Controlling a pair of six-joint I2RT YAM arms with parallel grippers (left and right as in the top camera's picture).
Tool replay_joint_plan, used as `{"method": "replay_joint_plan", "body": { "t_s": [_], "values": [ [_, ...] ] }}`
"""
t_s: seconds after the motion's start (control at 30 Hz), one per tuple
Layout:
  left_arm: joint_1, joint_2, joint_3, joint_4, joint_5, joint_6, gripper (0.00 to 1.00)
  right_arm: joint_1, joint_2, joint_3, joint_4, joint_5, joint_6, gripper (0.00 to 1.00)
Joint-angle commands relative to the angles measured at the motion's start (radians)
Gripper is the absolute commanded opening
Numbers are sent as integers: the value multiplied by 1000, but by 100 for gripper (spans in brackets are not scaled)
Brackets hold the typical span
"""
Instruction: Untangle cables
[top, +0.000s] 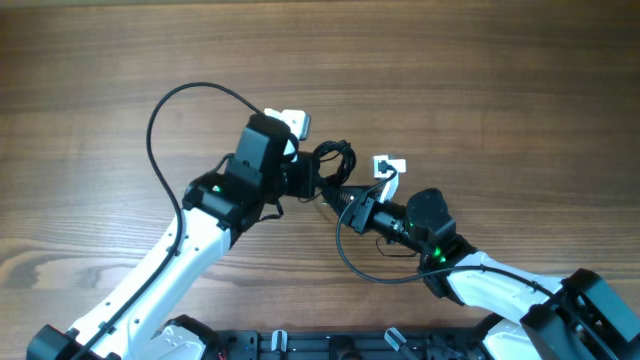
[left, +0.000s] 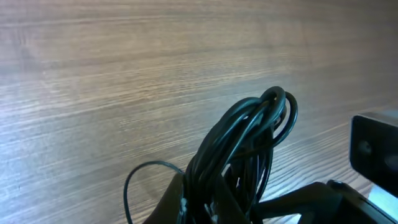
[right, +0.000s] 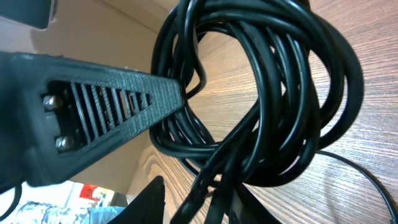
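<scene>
While your left gripper (top: 299, 179) sits near the middle of the table (top: 480, 80), its jaws are clenched on the cables (top: 335, 158). From the left wrist you see the dark bundle rise out from between the fingers and arch into a rounded bunch of loops above the wood. One much thinner strand (left: 134, 177) curls off to the left of that bundle. Your right gripper (top: 346, 197) comes in from the opposite side and meets the same coil, just beside the left one. From the right wrist, the left gripper's ribbed finger (right: 106, 106) touches the coil's left edge with its tip. The right gripper's own fingers show only as dark wedges at the bottom, and a few strands pass between the two. You cannot tell whether those strands are pinched or only lie in the gap. Further out, a small white piece (top: 292, 122) is fixed to the left gripper. A second white piece (top: 388, 166) is fixed to the right gripper, just right of the coil. The left arm's thicker black lead (top: 151, 130) arcs wide to the left, and the right arm's lead (top: 343, 255) curves below its wrist.
</scene>
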Motion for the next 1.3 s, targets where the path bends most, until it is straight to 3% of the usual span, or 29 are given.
{"method": "replay_joint_plan", "body": {
  "t_s": [0.0, 0.1, 0.2, 0.4, 0.6, 0.77, 0.93, 1.17, 1.27],
  "values": [
    [-37, 6, -3, 30, -11, 22, 4, 3, 5, 7, -9, 8, 55, 26],
    [-45, 6, -3, 23, -105, 22, 4, 3, 5, 7, -8, -34, 99, 5],
    [-44, 6, -3, 3, -304, 22, 4, 1, 5, 7, -7, -89, 106, 5],
    [-44, 6, -3, -28, -313, 34, 4, -146, 5, 7, 123, -312, 224, 4],
    [-44, 6, -3, -6, -4, 143, 4, -175, 5, 7, 130, -248, 284, 5],
    [-44, 6, -3, -8, 84, 169, 4, -175, 5, 7, 35, -39, 281, 5],
    [-44, 6, -3, -16, 409, 346, 4, -175, 5, 8, 19, 39, 281, 5],
    [-44, 6, -3, -58, 511, 399, 4, -175, 5, 10, 39, 39, 282, 6],
    [-33, 6, -3, -18, 522, 395, 4, -175, 5, 10, -2, 5, 280, 22]
  ]
}}
